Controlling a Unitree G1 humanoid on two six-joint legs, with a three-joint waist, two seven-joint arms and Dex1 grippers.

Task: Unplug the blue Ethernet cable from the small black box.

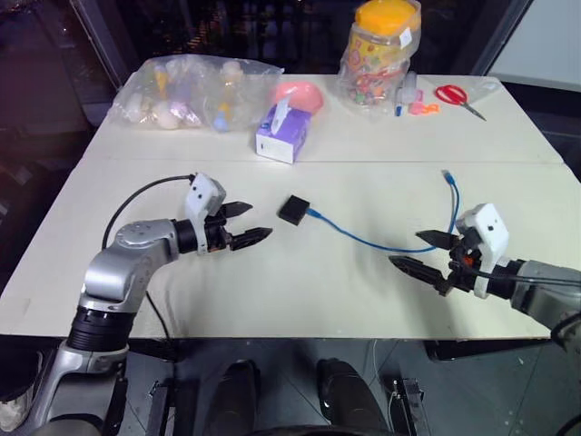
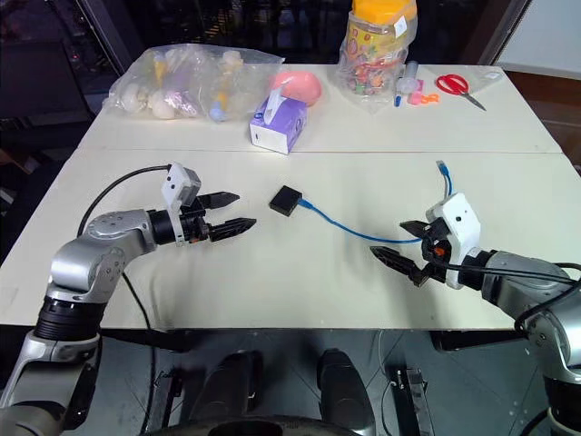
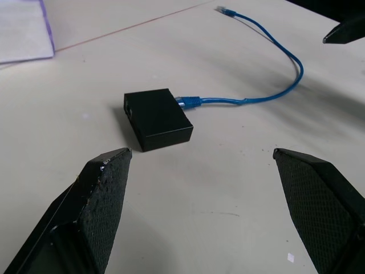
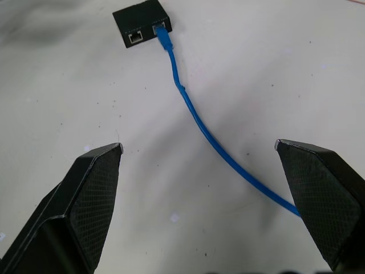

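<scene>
The small black box (image 1: 293, 210) lies flat near the middle of the table. The blue Ethernet cable (image 1: 381, 243) is plugged into the box's right side, runs right across the table, then curves up to a free plug (image 1: 448, 173). In the right wrist view the cable (image 4: 194, 117) enters one of the box's (image 4: 141, 22) two ports. My left gripper (image 1: 243, 223) hovers open just left of the box, empty. My right gripper (image 1: 425, 252) stands open above the cable's bend, right of the box, holding nothing.
A purple-and-white tissue box (image 1: 282, 134) stands behind the black box. At the back are a clear bag of items (image 1: 186, 93), a pink object (image 1: 302, 94), a candy jar with an orange lid (image 1: 381, 50) and red scissors (image 1: 457, 97). A seam (image 1: 363, 163) crosses the table.
</scene>
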